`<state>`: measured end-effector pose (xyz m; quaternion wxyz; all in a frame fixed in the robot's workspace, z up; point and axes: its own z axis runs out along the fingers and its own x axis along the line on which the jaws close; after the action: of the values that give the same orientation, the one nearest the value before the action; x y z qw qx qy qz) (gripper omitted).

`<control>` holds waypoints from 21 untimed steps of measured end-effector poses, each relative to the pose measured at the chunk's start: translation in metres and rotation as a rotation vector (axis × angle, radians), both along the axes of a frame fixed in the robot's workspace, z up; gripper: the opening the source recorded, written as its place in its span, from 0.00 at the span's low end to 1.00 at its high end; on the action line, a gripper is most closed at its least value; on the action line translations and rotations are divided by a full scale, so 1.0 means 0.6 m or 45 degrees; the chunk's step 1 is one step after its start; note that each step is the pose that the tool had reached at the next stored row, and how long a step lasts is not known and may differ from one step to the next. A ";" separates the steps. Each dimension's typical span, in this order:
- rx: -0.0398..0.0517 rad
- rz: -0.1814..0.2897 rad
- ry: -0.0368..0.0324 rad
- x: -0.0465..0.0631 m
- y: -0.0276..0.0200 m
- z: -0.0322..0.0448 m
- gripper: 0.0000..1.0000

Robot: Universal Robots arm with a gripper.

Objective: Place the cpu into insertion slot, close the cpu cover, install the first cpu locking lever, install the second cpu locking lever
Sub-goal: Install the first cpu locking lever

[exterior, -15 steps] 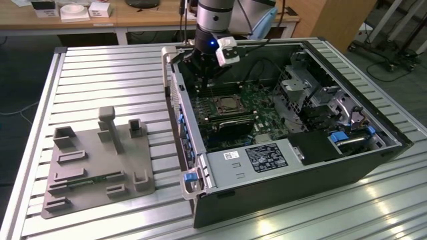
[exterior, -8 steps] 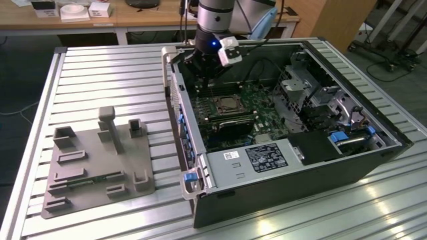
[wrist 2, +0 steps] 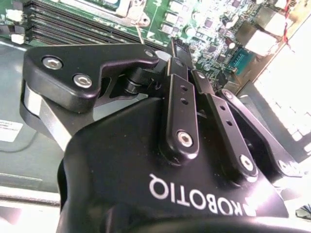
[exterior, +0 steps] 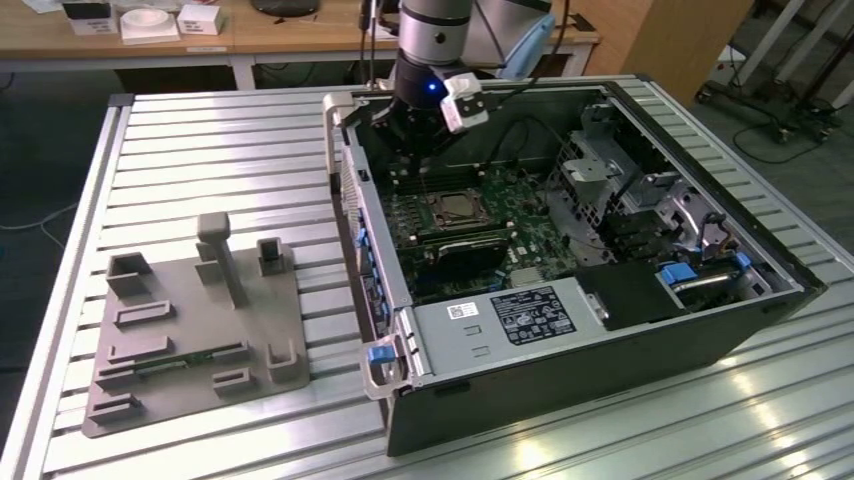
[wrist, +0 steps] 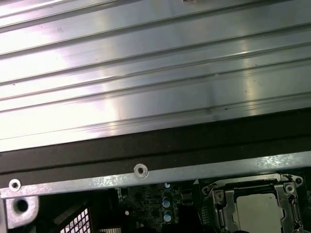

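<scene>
In the exterior view my gripper [exterior: 411, 140] hangs inside the open computer case, above the back end of the green motherboard [exterior: 534, 230]. It is a short way behind the insertion slot [exterior: 434, 207] and touches nothing. The cpu [exterior: 461, 208] lies in the slot, silvery-grey top up, and also appears in the first wrist view [wrist: 257, 216]. The cpu cover [wrist: 243, 187] lies flat around it as a silvery frame. In the second wrist view the gripper [wrist 2: 168, 51] has its black fingers [wrist 2: 177, 73] drawn together with nothing between them, and the socket's corner [wrist 2: 121, 6] is beyond the tips.
The case's wall [wrist: 146, 145] runs close beside the gripper. Long black memory slots [wrist 2: 73, 24] flank the socket. A grey power supply box [exterior: 514, 315] fills the case's near end, with a drive cage [exterior: 627, 180] beside it. A grey fixture plate [exterior: 200, 320] sits on the slatted table [exterior: 200, 150].
</scene>
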<state>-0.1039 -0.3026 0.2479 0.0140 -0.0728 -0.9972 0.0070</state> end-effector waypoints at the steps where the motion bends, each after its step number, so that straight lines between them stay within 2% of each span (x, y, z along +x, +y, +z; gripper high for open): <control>1: 0.001 0.004 0.0001 0.001 0.0003 0.000 0.11; 11: 0.012 0.034 -0.0001 0.017 0.0020 -0.001 0.11; 21: 0.013 0.054 0.0001 0.039 0.0020 -0.002 0.11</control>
<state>-0.0806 -0.3014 0.2469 0.0143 -0.0515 -0.9986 0.0024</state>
